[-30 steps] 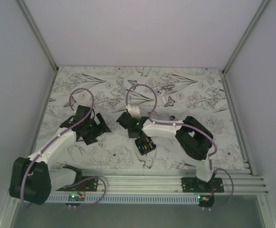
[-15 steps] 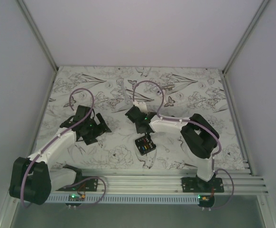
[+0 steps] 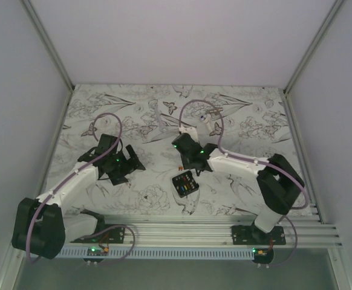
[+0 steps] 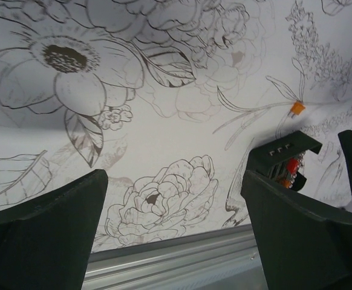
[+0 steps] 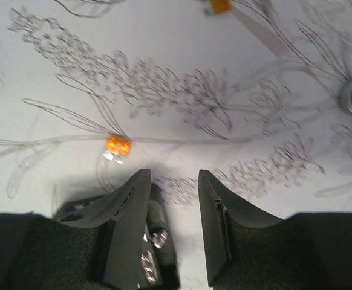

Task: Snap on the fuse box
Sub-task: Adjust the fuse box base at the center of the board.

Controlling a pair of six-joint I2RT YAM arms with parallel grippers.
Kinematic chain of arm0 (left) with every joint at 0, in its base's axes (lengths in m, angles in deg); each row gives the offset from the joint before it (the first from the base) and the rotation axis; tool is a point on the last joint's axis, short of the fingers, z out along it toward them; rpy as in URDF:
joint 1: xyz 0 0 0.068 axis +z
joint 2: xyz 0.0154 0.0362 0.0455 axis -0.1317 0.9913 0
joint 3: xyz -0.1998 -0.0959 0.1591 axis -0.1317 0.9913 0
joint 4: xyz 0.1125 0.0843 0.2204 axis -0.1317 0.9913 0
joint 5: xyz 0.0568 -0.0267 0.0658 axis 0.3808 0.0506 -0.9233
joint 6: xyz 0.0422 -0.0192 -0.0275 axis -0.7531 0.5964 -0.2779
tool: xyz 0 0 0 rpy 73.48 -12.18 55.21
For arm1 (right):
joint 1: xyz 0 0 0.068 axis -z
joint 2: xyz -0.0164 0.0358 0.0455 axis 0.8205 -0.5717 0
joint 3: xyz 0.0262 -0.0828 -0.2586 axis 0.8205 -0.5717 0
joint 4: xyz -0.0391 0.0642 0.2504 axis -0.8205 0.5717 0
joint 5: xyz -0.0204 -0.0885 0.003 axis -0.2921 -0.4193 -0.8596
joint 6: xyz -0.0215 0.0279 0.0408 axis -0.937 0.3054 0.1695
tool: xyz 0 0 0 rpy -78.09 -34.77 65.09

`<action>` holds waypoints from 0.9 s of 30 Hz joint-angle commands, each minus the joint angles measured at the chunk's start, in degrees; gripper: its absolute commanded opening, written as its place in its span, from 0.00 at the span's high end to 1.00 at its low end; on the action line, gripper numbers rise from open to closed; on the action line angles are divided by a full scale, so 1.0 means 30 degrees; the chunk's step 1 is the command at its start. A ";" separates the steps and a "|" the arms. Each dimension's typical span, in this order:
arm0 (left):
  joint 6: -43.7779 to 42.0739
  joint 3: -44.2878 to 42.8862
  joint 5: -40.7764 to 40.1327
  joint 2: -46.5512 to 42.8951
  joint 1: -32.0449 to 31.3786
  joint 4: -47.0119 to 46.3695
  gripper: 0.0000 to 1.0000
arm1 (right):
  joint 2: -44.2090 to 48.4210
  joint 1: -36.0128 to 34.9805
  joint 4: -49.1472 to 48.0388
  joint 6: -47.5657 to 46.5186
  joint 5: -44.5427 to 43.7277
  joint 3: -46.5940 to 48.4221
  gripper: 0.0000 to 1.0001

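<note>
Table cover [image 3: 254, 121]: white sheet printed with grey line-drawn flowers and butterflies, spread over the work surface between pale enclosure walls.
Rail [image 3: 212, 226]: ribbed silver aluminium rail along the near edge, carrying the 2 arm bases.
Right arm [image 3: 242, 164]: white-and-black jointed arm with a mauve cable, reaching from the lower right toward the middle of the cover.
Left arm [image 3: 73, 178]: matching white-and-black arm with a mauve cable, reaching from the lower left, its wrist over the left half of the cover.
Left gripper [image 3: 126, 166]: black 2-finger gripper, jaws spread wide and released; only bare floral print lies between its fingers [image 4: 43, 235].
Right gripper [image 5: 173, 223]: black 2-finger gripper, jaws partly apart and released; only printed cover shows in the gap.
Fuse box [image 3: 185, 183]: small black, roughly square plastic box with red, yellow and blue fuses on its upward face. It lies on the cover near the rail, about midway between the 2 arms and turned corner-on. It sits just on the near side of the Right gripper and well apart from the Left gripper, clasped by neither. No right finger touches its edge.
Orange piece [image 5: 117, 145]: tiny orange plastic part lying loose on the cover just beyond the right fingertips.
</note>
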 commanded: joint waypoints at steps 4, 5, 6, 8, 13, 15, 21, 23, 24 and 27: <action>-0.0045 -0.0633 0.0917 0.0636 -0.1276 0.0190 0.01 | 0.2824 0.0697 0.2534 0.1044 0.0053 -0.2885 0.57; -0.0037 -0.0675 0.0870 0.0710 -0.1456 0.0182 0.01 | 0.2845 0.0693 0.2671 0.1179 0.0407 -0.3225 0.58; -0.0036 -0.0706 0.0799 0.0774 -0.1640 0.0179 0.01 | 0.3477 0.0656 0.2728 0.1332 0.0744 -0.3553 0.59; -0.0007 -0.0837 0.0648 0.0921 -0.1907 0.0175 0.01 | 0.3821 0.0296 0.2648 0.1648 0.1197 -0.4067 0.60; -0.0021 -0.0944 0.0550 0.1089 -0.2017 0.0179 0.00 | 0.3587 -0.0757 0.1833 0.2293 0.2371 -0.4406 0.60; -0.0034 -0.0916 0.0517 0.1016 -0.2017 0.0186 0.01 | 0.3178 -0.1187 0.1353 0.2516 0.2792 -0.4331 0.61; 0.0046 -0.0762 0.0116 0.0573 -0.2013 0.0293 0.00 | 0.1241 -0.2498 0.0328 0.2620 0.3231 -0.2734 0.61; 0.0056 -0.0707 -0.0078 0.0405 -0.1992 0.0366 0.00 | 0.0890 -0.2687 -0.0055 0.2260 0.3483 -0.2234 0.61; 0.0067 -0.0681 -0.0125 0.0330 -0.2011 0.0404 0.00 | 0.0790 -0.2762 -0.0231 0.1969 0.3604 -0.2005 0.61; 0.0024 -0.0709 -0.0285 0.0319 -0.1970 0.0536 0.00 | 0.0778 -0.2762 -0.0536 0.0667 0.3769 -0.1581 0.61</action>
